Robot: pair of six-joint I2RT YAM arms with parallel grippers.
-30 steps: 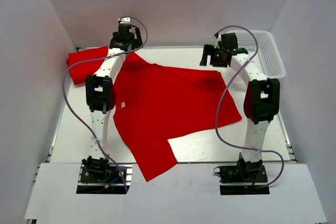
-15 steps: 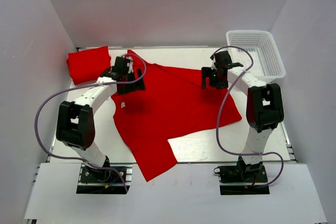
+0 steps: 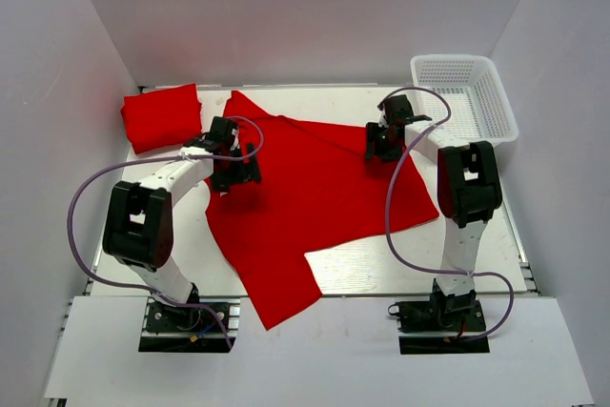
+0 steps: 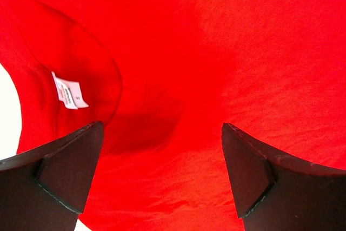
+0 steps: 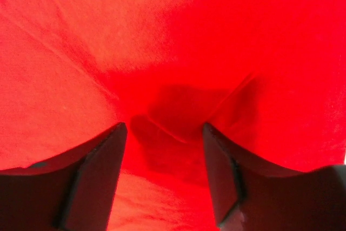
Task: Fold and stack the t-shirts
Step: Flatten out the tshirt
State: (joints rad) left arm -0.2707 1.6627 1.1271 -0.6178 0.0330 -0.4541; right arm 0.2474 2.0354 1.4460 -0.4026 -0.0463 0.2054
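Note:
A large red t-shirt [image 3: 305, 197] lies spread over the middle of the table, one part hanging over the near edge. A second red t-shirt [image 3: 162, 116] lies folded at the back left. My left gripper [image 3: 238, 171] is open, just above the spread shirt near its collar; the left wrist view shows the cloth [image 4: 216, 52] and a white label [image 4: 69, 91] above the left one of the wide-apart fingers. My right gripper [image 3: 381, 145] is closing, low over the shirt's far right part; the right wrist view shows a cloth fold [image 5: 178, 117] between its fingers.
A white plastic lattice basket [image 3: 496, 116] stands at the back right corner, right of my right arm. White walls close in the table at the left, back and right. Bare table [image 3: 419, 259] shows at the front right.
Both arms have swung down from a raised pose. The left gripper came forward and down onto the shirt's collar area. The right gripper dropped onto the shirt's far right part.

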